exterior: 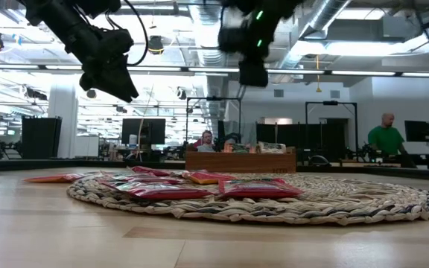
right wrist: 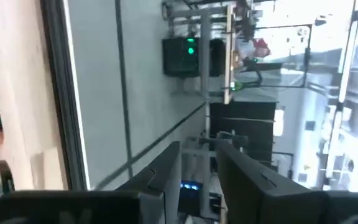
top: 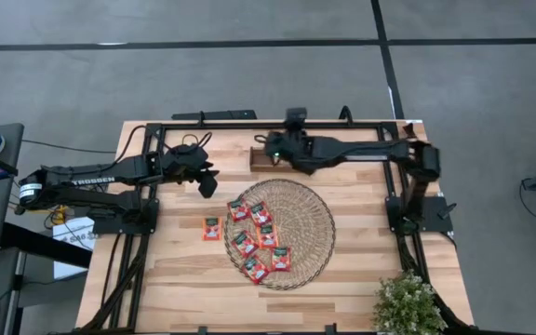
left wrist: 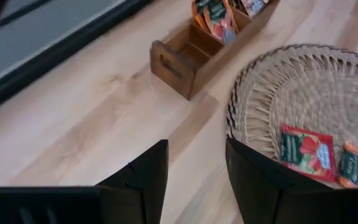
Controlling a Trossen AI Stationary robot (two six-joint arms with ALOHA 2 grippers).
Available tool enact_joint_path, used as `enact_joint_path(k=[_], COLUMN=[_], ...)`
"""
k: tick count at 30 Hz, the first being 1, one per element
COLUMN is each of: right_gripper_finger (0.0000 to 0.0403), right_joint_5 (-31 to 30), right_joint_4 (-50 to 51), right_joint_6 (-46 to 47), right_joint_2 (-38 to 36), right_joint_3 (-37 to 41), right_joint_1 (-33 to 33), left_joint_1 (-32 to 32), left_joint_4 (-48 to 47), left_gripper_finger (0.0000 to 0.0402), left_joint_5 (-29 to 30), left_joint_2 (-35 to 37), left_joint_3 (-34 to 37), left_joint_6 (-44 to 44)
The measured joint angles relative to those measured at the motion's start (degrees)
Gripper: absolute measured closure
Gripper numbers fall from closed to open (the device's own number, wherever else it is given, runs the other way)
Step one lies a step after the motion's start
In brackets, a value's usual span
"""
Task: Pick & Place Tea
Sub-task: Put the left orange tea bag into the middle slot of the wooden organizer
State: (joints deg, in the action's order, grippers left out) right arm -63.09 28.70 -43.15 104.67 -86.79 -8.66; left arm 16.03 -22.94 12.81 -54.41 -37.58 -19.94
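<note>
I am watching the right gripper (top: 270, 149) hanging over the wooden tray (left wrist: 185, 59) at the far edge of the table (top: 175, 279). Its two dark fingers (right wrist: 166, 180) are standing a little apart with nothing between them, so it is holding no sachet. Just under and beside that gripper, the tray is carrying sachets in two of its compartments (left wrist: 219, 15), while the end compartment nearest the left arm is showing only bare wood.

I am keeping the left gripper (top: 207, 181) raised off the table just beside the tray's end and near the rim of the round woven mat (top: 314, 223). Its fingers (left wrist: 148, 180) are spread with a clear gap and are grasping nothing.

Out from the left gripper, on the mat, red-orange tea sachets (top: 259, 237) are lying flat in a loose cluster, some overlapping, each with a dark label. One more red sachet (top: 212, 228) is lying on the bare wood just off the mat's edge, on the left gripper's side. Well away from both grippers, a small green plant (top: 406, 302) is sitting at the near corner on the right arm's side.
</note>
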Motion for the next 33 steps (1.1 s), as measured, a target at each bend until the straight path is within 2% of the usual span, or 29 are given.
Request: enact_joint_path(k=[3, 7, 9, 11, 15, 24, 29, 33], right_gripper_finger=[0.0317, 0.0326, 0.033, 0.0332, 0.0333, 0.0333, 0.0333, 0.0333], right_joint_5=[9.66, 30.88, 39.9, 45.07, 46.54, 46.68, 46.65, 46.2], right_joint_4=[14.49, 32.69, 37.0, 37.46, 33.44, 13.75, 3.82, -0.8], right_joint_6=[12.93, 30.68, 35.46, 38.7, 43.87, 60.07, 65.29, 65.67], right_joint_2=[-6.93, -16.22, -20.18, -24.97, -34.79, -54.69, -62.03, -64.76], right_joint_3=[0.01, 0.07, 1.21, 4.3, 14.62, 39.79, 47.75, 51.06], right_joint_1=[1.29, 0.83, 0.08, -0.05, 1.18, 8.27, 12.5, 14.82], left_joint_1=[-0.11, -0.47, -0.83, -1.41, -3.07, -11.18, -15.31, -17.98], left_joint_4=[-1.58, -3.18, -3.3, -3.5, -5.6, -13.7, -15.84, -16.42], left_gripper_finger=[0.025, 0.025, 0.025, 0.025, 0.025, 0.025, 0.025, 0.025], left_joint_5=[-1.44, -2.21, -2.69, -4.05, -7.32, -11.11, -12.07, -12.51], left_joint_2=[0.0, -0.02, -0.02, -0.02, -0.02, -0.02, -0.29, -3.66], left_joint_3=[0.0, 0.0, 0.0, 0.0, 0.0, 0.0, 0.0, 0.0], left_joint_6=[-0.01, -0.04, -0.02, -0.04, -0.75, -10.09, -14.63, -15.5])
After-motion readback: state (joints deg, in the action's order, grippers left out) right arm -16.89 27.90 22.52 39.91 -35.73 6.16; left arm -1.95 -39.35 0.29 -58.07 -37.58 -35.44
